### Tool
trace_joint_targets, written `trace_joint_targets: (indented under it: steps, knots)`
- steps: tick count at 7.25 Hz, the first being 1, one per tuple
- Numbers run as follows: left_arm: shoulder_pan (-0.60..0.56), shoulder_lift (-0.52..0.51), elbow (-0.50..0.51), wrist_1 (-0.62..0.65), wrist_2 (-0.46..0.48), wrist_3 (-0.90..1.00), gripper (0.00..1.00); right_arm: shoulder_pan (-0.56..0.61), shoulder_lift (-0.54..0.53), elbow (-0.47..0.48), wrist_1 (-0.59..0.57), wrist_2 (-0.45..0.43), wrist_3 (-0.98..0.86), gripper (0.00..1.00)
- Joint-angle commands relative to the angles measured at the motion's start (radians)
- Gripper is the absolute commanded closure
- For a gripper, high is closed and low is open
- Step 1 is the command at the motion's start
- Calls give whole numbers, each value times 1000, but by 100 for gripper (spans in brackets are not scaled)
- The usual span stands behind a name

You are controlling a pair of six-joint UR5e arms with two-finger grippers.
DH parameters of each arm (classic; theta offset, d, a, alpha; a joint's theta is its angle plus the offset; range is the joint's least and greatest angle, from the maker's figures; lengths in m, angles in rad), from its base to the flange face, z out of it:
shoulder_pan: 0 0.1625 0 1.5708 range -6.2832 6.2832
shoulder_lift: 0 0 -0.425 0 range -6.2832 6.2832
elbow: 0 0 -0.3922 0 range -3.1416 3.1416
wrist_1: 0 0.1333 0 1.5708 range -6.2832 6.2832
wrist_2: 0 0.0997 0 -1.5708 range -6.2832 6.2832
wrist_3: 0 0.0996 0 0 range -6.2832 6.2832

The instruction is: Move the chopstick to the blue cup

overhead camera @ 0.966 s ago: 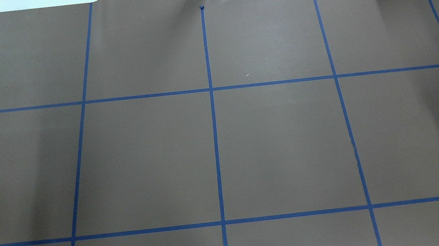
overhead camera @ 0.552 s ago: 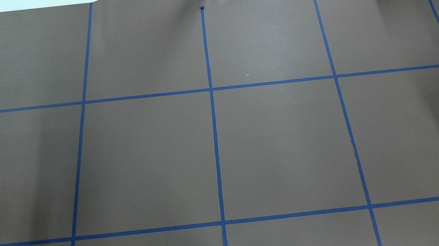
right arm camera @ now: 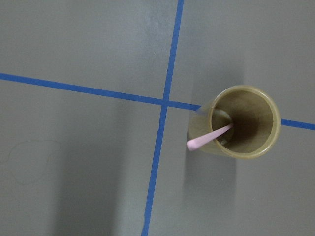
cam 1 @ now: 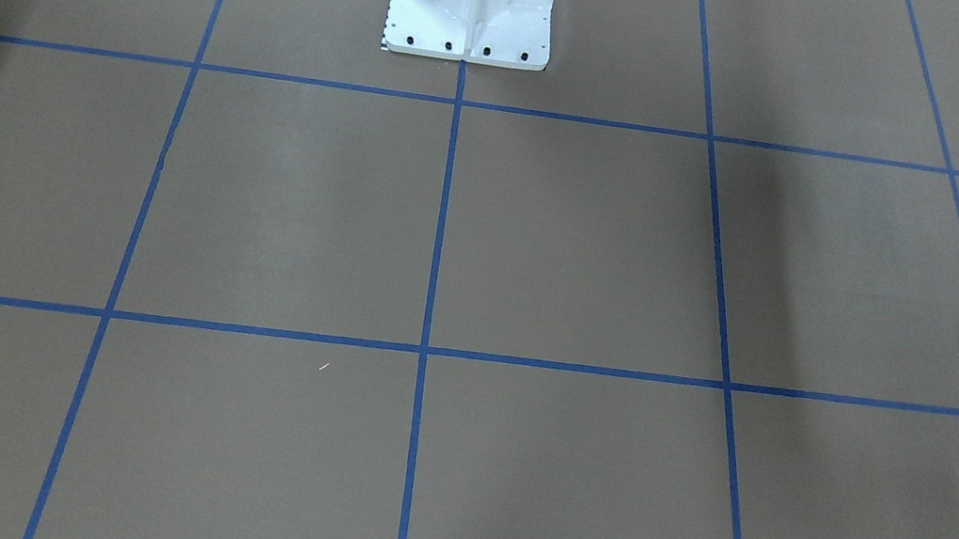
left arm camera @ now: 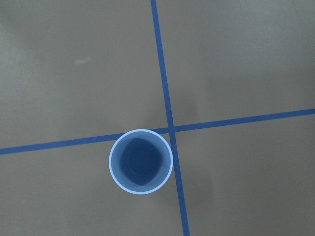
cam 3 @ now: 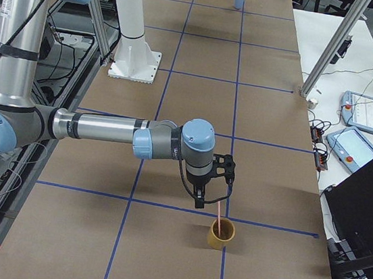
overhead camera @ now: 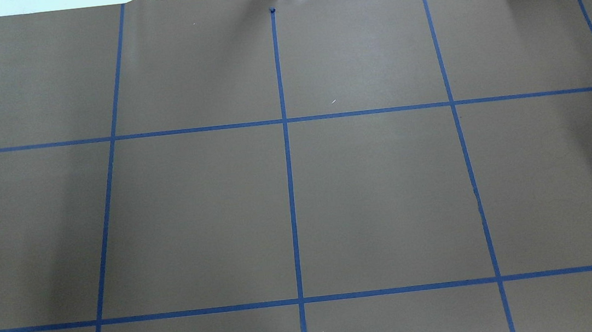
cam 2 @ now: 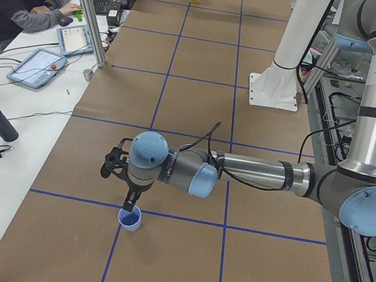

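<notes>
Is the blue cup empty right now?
Empty: the blue cup shows only its bare dark inside; the chopstick leans in the tan cup.

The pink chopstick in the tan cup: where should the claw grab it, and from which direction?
Take the chopstick by its upper end, coming down from above. It stands leaning in the tan cup, so only the part poking above the rim is free; the wall shields the rest.

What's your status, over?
Left gripper above blue cup, right gripper near tan cup; open or shut unreadable. Chopstick in tan cup, leaning on rim. Blue cup empty. No obstruction seen.
</notes>
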Motion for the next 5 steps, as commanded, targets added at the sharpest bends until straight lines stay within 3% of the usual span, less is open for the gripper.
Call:
trace_joint_targets:
  steps: [1,3,5]
  knots:
    - [1,-40,28,-8,3,1,2,2,-14,-49,109,59,-7,0]
    - [23,-40,31,-70,4,4,2,-21,4,-71,195,93,65,0]
    - [107,-33,64,-95,10,1,1,-137,13,15,195,58,319,0]
